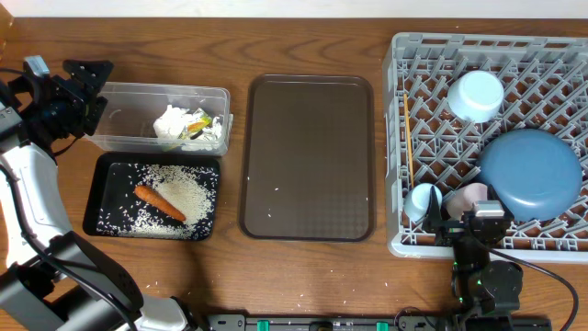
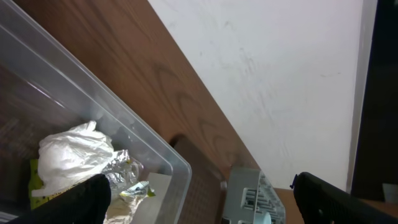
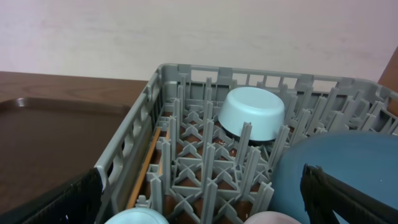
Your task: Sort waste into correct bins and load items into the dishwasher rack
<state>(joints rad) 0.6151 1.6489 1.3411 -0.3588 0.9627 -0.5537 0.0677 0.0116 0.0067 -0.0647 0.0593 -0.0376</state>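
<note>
We see the left gripper [image 1: 90, 90] hanging at the left end of the clear box [image 1: 138, 92], its fingers spread wide and empty. In that box lie the crumpled tissue [image 1: 173, 124] and, touching its right side, the yellow-green wrapper [image 1: 204, 124]. Just in front of the box sits the black tray [image 1: 112, 184], holding the carrot [image 1: 158, 202] on a bed of rice [image 1: 188, 191]; we notice a few stray grains on the tabletop [image 1: 303, 276] near it. The brown serving tray [image 1: 308, 156] lies between these bins and the rack [image 1: 487, 41], which takes up the right side. Inside the rack, the chopsticks [image 1: 405, 119] lie along the left wall. The bowl [image 1: 475, 95] rests mouth down among the pegs toward the back, and the blue plate [image 1: 531, 175] fills the right front part. The light blue cup [image 1: 423, 200] sits in the front left corner, with the pink cup [image 1: 470, 193] just beside it on the right, partly hidden. The right gripper [image 1: 476, 221] hovers at the rack's front wall, close over the pink cup. Its fingers are spread wide too and grasp nothing; in its wrist view we see them at the two lower corners, with the pegs, bowl and plate beyond.
</note>
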